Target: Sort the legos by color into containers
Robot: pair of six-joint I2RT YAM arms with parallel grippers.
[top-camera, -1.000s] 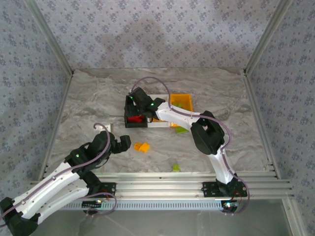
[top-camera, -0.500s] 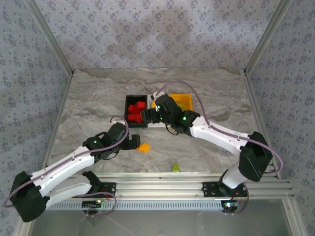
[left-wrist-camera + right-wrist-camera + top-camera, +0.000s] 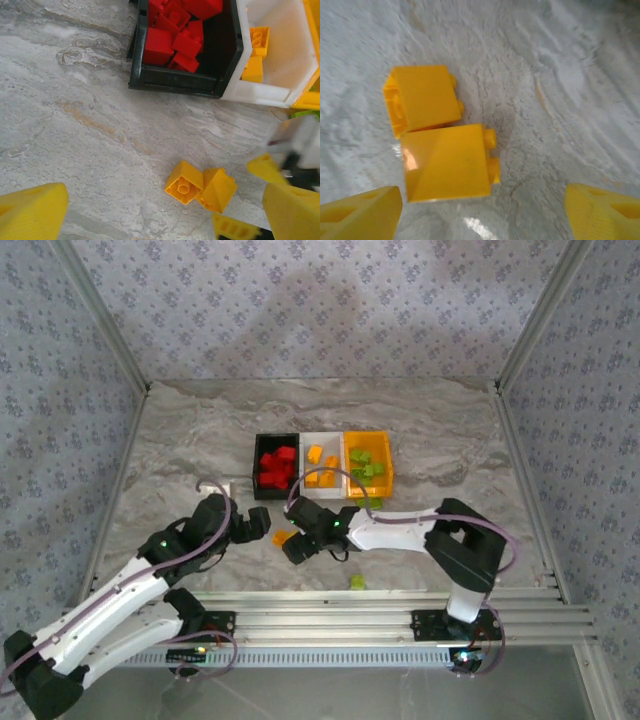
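We see the right gripper (image 3: 480, 202) spread open and empty, with two orange-yellow bricks (image 3: 447, 170) lying on the table (image 3: 180, 470), touching each other, just ahead of its fingers and near the black bin (image 3: 175, 82). The left gripper (image 3: 165, 212) is open and holds nothing, just beside that same pair. The black bin holds red bricks (image 3: 172, 30), the white bin (image 3: 255, 92) more orange-yellow ones, the orange bin (image 3: 388, 455) green bricks (image 3: 368, 468), and a loose green brick (image 3: 357, 582) sits near the table's front edge.
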